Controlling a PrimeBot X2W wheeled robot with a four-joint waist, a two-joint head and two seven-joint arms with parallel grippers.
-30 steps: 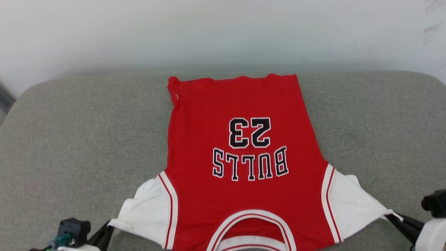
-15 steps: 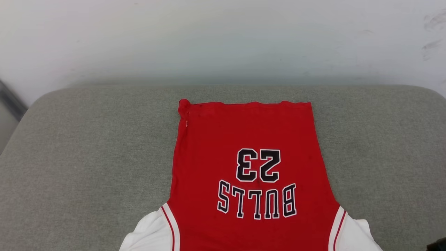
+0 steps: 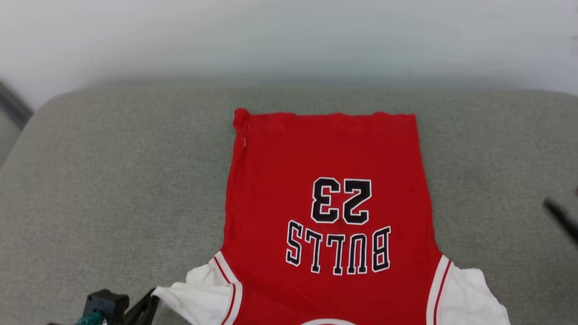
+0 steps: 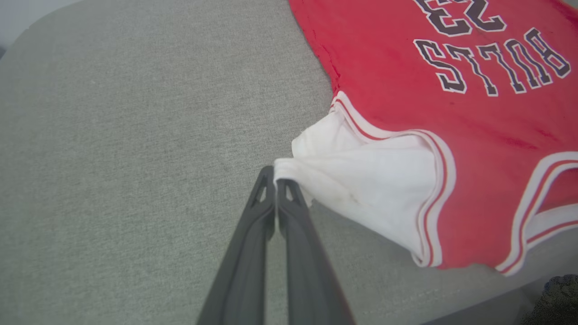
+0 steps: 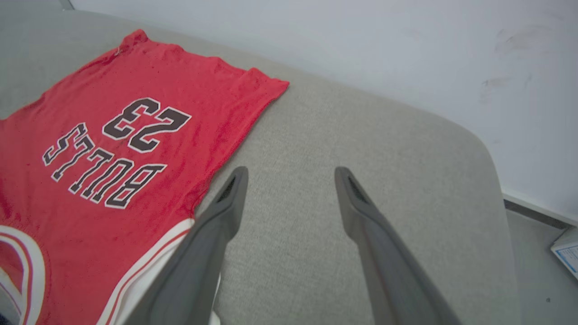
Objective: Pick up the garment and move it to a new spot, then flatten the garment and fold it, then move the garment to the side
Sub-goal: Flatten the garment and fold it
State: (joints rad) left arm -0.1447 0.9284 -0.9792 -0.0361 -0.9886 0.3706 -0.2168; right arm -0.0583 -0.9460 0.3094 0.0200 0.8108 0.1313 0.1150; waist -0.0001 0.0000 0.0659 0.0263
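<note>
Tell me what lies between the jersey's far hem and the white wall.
Bare grey cushion runs from the jersey hem to the white wall; nothing rests on that stretch. The head view shows it, and the right wrist view agrees.

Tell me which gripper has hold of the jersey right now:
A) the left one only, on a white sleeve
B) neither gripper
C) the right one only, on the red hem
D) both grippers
A: the left gripper is shut on the tip of a white sleeve of the garment, while the right gripper stands open over the grey cushion with nothing between its fingers.
</note>
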